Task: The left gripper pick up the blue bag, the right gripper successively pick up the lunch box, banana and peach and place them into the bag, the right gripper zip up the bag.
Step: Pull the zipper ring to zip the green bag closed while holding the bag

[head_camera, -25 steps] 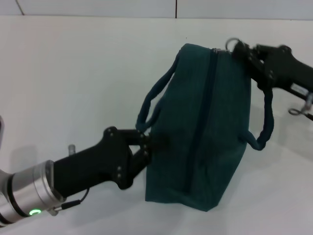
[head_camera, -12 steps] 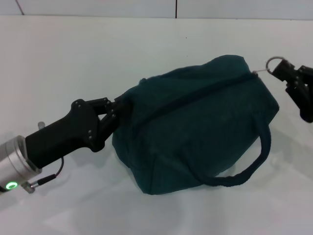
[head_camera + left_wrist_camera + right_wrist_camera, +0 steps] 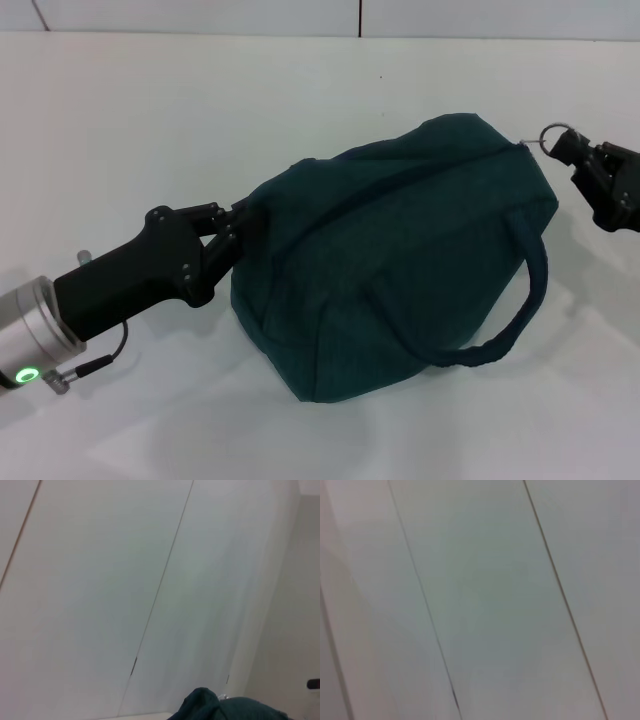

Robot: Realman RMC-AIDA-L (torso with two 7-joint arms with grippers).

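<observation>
Head view: dark blue-green fabric bag (image 3: 400, 260), zipped, lies mid white tabletop (image 3: 150, 120); left end effector (image 3: 232, 232) is clamped on the bag's left end, right end effector (image 3: 575, 160) pinches the metal zipper ring (image 3: 556, 136) at its far right end. Left wrist view: only a corner of the bag (image 3: 220, 707) below white wall panels (image 3: 100, 580). Right wrist view: wall panels only.

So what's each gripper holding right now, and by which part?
Left gripper clamps the blue bag at its left end. Right gripper holds the zipper pull ring at the opposite end.
</observation>
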